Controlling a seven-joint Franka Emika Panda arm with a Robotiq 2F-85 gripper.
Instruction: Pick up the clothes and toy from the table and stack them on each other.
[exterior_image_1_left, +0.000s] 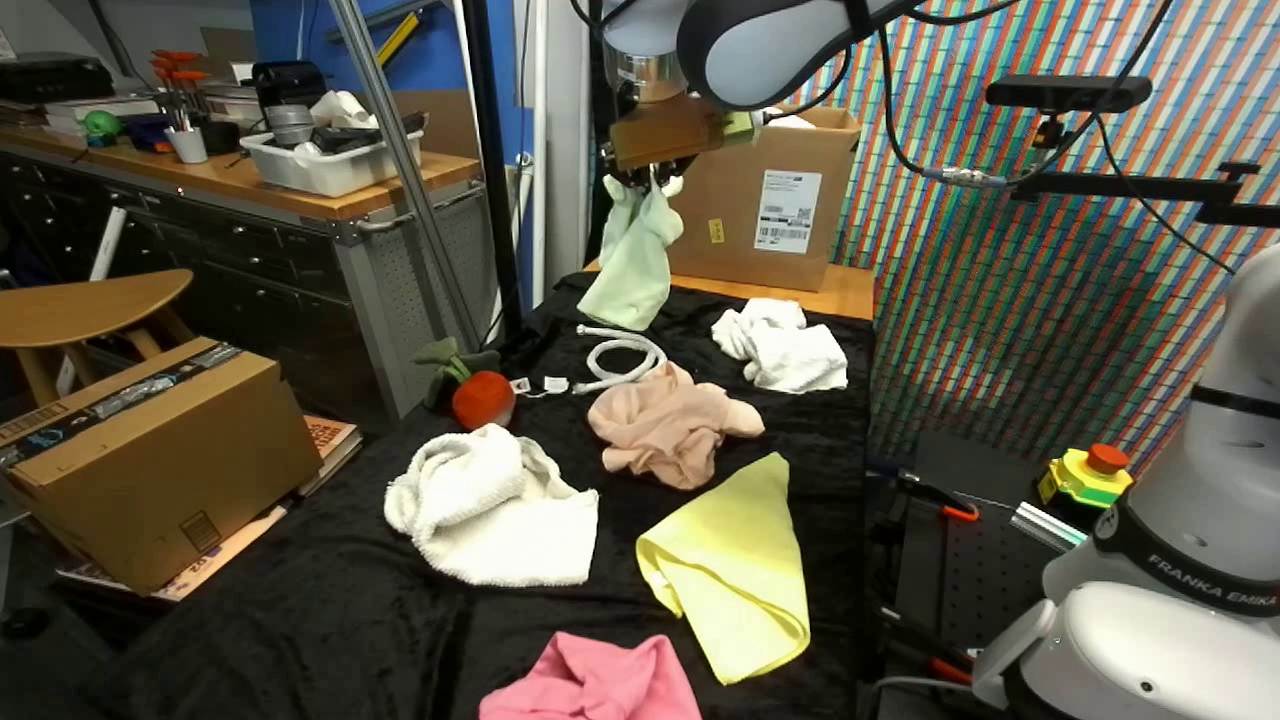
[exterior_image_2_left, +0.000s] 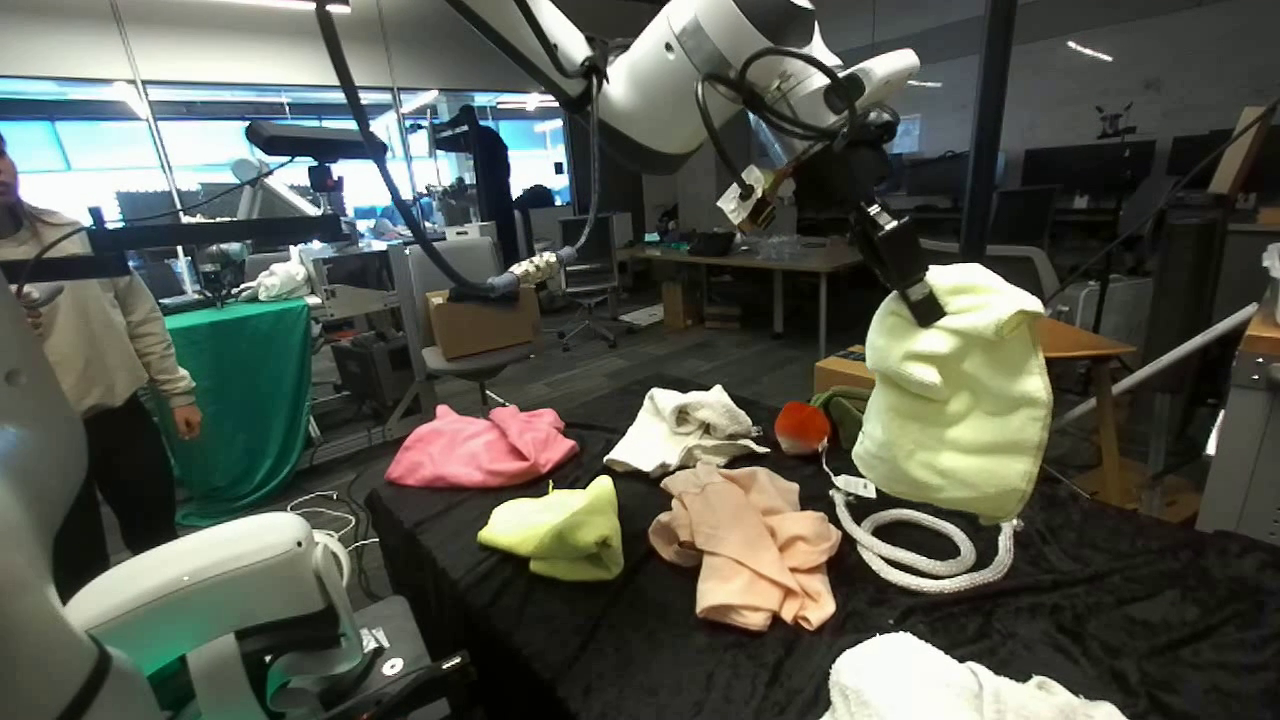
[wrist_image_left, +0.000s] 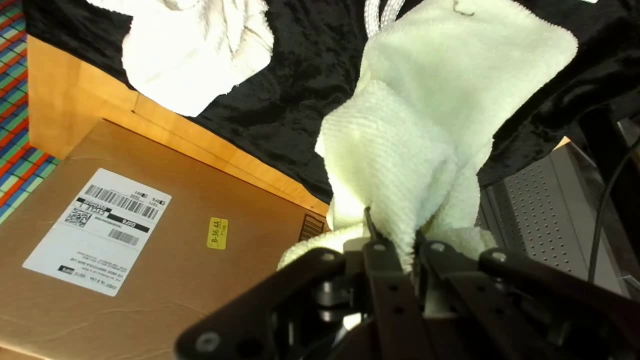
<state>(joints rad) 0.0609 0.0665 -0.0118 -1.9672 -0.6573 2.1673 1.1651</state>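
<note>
My gripper (wrist_image_left: 392, 235) is shut on a pale green cloth (wrist_image_left: 450, 75), which hangs down in folds above the far part of the table; it also hangs in both exterior views (exterior_image_1_left: 635, 265) (exterior_image_2_left: 955, 400). A white cloth (exterior_image_1_left: 785, 345) lies bunched beside it, also in the wrist view (wrist_image_left: 195, 55). A peach cloth (exterior_image_1_left: 670, 425) lies mid-table. A second white cloth (exterior_image_1_left: 500, 510), a yellow cloth (exterior_image_1_left: 740, 570) and a pink cloth (exterior_image_1_left: 595, 685) lie separately. The red plush toy (exterior_image_1_left: 483, 400) with green leaves rests at the table's edge, also in an exterior view (exterior_image_2_left: 803, 428).
A white cord (exterior_image_1_left: 610, 370) lies coiled between the toy and the held cloth. A large cardboard box (exterior_image_1_left: 760, 200) stands at the table's far end. A metal post (exterior_image_1_left: 400, 150) stands beside the table. The black cloth-covered table (exterior_image_2_left: 640, 650) bears everything.
</note>
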